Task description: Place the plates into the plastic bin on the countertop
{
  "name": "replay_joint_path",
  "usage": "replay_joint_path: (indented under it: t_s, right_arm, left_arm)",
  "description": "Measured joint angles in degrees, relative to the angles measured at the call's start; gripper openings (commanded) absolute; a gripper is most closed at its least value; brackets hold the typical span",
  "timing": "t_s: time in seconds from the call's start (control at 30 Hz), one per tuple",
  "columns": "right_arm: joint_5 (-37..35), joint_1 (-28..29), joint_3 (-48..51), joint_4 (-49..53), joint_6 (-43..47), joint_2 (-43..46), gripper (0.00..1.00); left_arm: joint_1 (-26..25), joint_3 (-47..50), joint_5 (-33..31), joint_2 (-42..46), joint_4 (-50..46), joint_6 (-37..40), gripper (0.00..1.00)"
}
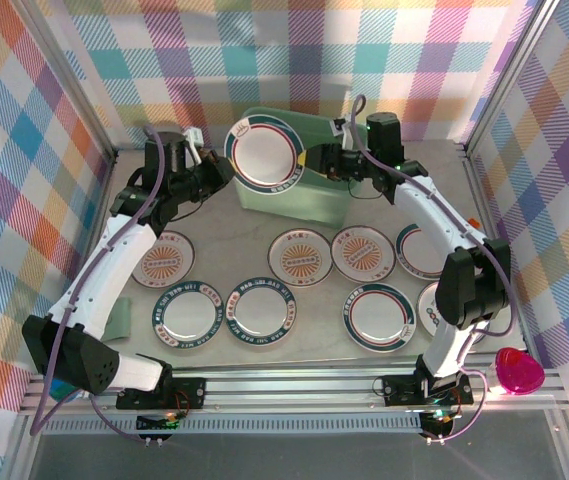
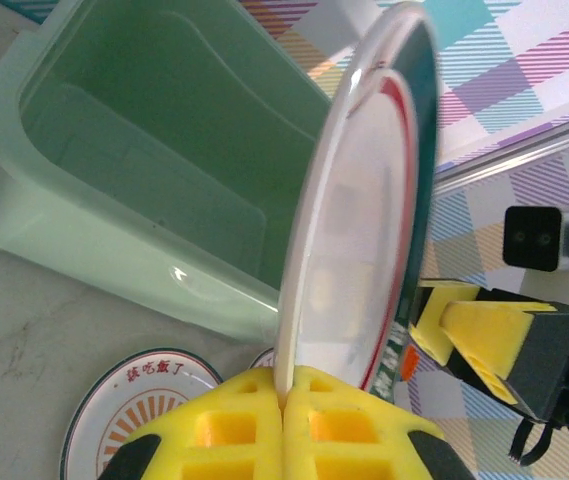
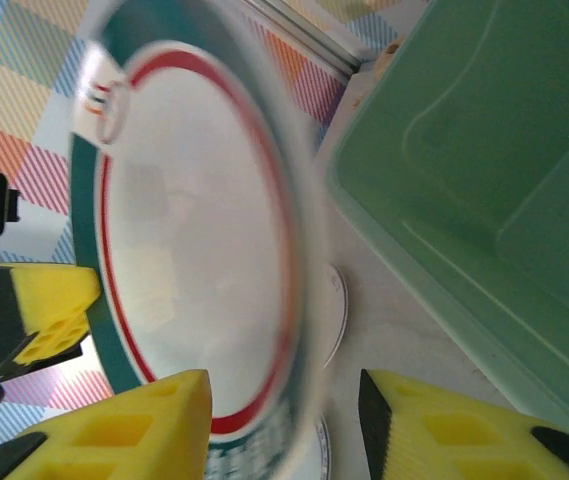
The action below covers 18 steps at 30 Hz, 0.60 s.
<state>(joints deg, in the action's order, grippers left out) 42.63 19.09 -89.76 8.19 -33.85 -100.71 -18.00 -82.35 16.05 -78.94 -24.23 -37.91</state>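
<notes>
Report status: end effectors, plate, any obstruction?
Left end effector shut on plate, held roughly flat near bin. Right end effector open at plate's opposite rim. No obstruction seen.

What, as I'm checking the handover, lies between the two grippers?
The teal-rimmed plate, seen in the top view; left gripper shut on its rim, right gripper open around it.

The left arm (image 1: 114, 255) and right arm (image 1: 434, 215) have white shells on their long links and black housings at the joints; a lavender-grey cable (image 1: 356, 115) trails along each; the left claw (image 2: 286, 400) and right claw (image 3: 284, 405) carry bright yellow, cut-out finger pads on black backing.
</notes>
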Motion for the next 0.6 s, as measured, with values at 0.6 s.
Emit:
replay_joint_path:
  t_s: [0.6]
  right_arm:
    - [-1.7, -1.5, 3.8, -2.7, -1.7, 5.0, 0.42]
  left_arm:
    - [-1.6, -1.1, 2.6, -1.5, 2.2, -0.9, 0.0]
